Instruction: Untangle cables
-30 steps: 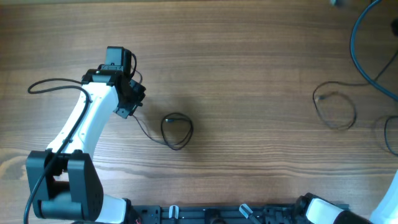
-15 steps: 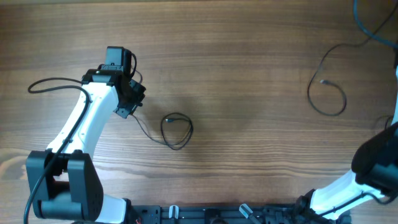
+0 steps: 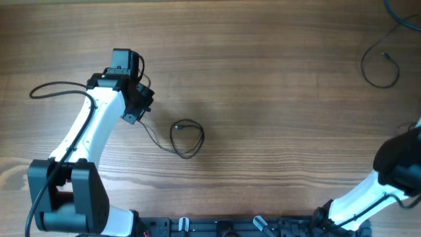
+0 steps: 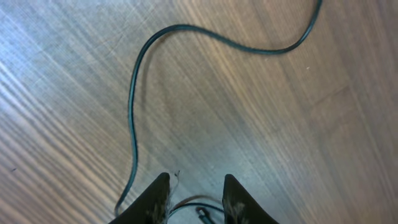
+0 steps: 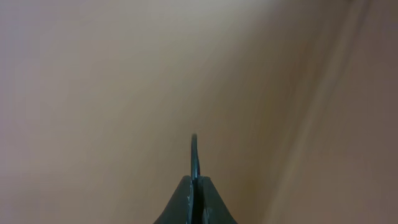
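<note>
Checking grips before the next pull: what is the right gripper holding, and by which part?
The right gripper, shut, pinches a thin black cable by a plain stretch of cord at its fingertips; no plug shows there.

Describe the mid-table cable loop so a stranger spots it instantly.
On the brown wooden table, find the white robot arm at left. Right of it lies a small thin black cable loop, mid-table; the other black loop sits top right.

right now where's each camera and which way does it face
overhead: above the table, facing straight down; left arm, right arm show
left wrist: on that arm, facing down past the left gripper at a loose cable
right wrist: on the right arm, faces blur; right gripper pinches a thin cable
shared: overhead and left wrist show the loose cable
</note>
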You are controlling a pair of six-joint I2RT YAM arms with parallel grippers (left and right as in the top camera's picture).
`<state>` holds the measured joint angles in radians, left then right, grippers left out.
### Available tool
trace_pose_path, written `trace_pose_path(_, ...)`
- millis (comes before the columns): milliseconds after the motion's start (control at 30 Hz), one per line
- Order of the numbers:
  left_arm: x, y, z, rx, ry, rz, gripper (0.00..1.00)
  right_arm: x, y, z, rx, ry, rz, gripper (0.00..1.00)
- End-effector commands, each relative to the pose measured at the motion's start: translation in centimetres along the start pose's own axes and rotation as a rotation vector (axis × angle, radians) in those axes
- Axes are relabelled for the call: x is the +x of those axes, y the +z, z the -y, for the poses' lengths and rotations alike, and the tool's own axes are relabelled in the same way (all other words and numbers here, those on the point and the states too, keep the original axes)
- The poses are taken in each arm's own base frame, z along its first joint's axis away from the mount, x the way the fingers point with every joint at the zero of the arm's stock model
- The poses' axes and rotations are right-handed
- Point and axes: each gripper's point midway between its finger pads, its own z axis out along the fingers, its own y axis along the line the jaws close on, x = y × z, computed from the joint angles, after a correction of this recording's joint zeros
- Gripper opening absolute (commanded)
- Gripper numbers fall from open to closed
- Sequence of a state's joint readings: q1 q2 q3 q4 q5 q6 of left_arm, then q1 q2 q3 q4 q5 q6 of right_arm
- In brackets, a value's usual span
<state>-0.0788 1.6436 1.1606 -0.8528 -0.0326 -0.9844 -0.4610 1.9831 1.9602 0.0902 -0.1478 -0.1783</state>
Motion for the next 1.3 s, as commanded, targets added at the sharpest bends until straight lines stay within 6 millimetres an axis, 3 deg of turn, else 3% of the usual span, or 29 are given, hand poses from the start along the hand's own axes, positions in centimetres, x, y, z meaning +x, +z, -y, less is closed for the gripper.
trace_pose_path(0, -0.3, -0.3, 0.2, 0.007, 0.016, 0.023, 0.29, 12.1, 2.1, 2.8, 0.199, 0.067, -0.276, 0.04)
trace_pose_path(33, -0.3, -0.3, 0.2, 0.007, 0.016, 0.023, 0.29, 15.4, 1.9, 3.3, 0.262, 0.133, -0.359, 0.04)
trace_pose_path(100, -0.3, -0.3, 0.2, 0.005, 0.016, 0.021, 0.28, 20.0, 1.2, 3.6, 0.348, 0.249, -0.469, 0.04)
trace_pose_path(200, -0.3, -0.3, 0.2, 0.004, 0.016, 0.021, 0.28, 26.2, 0.0, 1.4, 0.363, 0.449, -0.632, 0.08)
trace_pose_path(233, -0.3, -0.3, 0.2, 0.005, 0.016, 0.021, 0.28, 27.7, -0.3, 0.4, 0.353, 0.505, -0.675, 0.19)
trace_pose_path(267, -0.3, -0.3, 0.2, 0.005, 0.016, 0.021, 0.28, 28.9, -0.6, -0.7, 0.331, 0.542, -0.718, 0.43)
trace_pose_path(333, -0.3, -0.3, 0.2, 0.005, 0.016, 0.021, 0.28, 30.4, -1.0, -3.3, 0.257, 0.576, -0.788, 1.00)
trace_pose_path(400, -0.2, -0.3, 0.2, 0.004, 0.016, 0.020, 0.28, 30.7, -1.3, -4.5, 0.233, 0.571, -0.817, 1.00)
trace_pose_path(500, -0.3, -0.3, 0.2, 0.005, 0.016, 0.020, 0.28, 29.3, -1.9, -7.1, 0.165, 0.519, -0.846, 1.00)
trace_pose_path(633, -0.2, -0.3, 0.2, 0.005, 0.016, 0.020, 0.28, 24.8, -2.8, -9.1, 0.172, 0.457, -0.822, 1.00)
trace_pose_path(700, -0.1, -0.3, 0.3, 0.009, 0.016, 0.014, 0.27, 21.4, -3.9, -10.3, 0.178, 0.418, -0.801, 1.00)
trace_pose_path(800, 0.3, -0.3, 0.6, 0.022, 0.025, -0.001, 0.24, 19.4, -6.0, -14.2, 0.055, 0.427, -0.855, 1.00)
trace_pose_path(933, 2.3, -0.4, 2.7, 0.092, 0.090, -0.045, 0.21, 20.1, -10.6, -22.5, -0.252, 0.501, -1.064, 1.00)
trace_pose_path(1033, 5.3, -0.9, 5.6, 0.200, 0.308, -0.088, 0.22, 21.3, -14.2, -26.5, -0.376, 0.514, -1.206, 1.00)
trace_pose_path(1100, 6.9, -1.1, 6.3, 0.210, 0.463, -0.077, 0.23, 21.9, -16.6, -29.0, -0.451, 0.514, -1.286, 1.00)
trace_pose_path(1167, 6.5, -0.9, 5.5, 0.139, 0.534, -0.007, 0.30, 22.1, -19.4, -31.8, -0.586, 0.477, -1.347, 1.00)
trace_pose_path(1267, 4.2, -0.7, 2.0, -0.039, 0.451, 0.073, 0.52, 22.5, -24.0, -35.6, -0.761, 0.396, -1.435, 1.00)
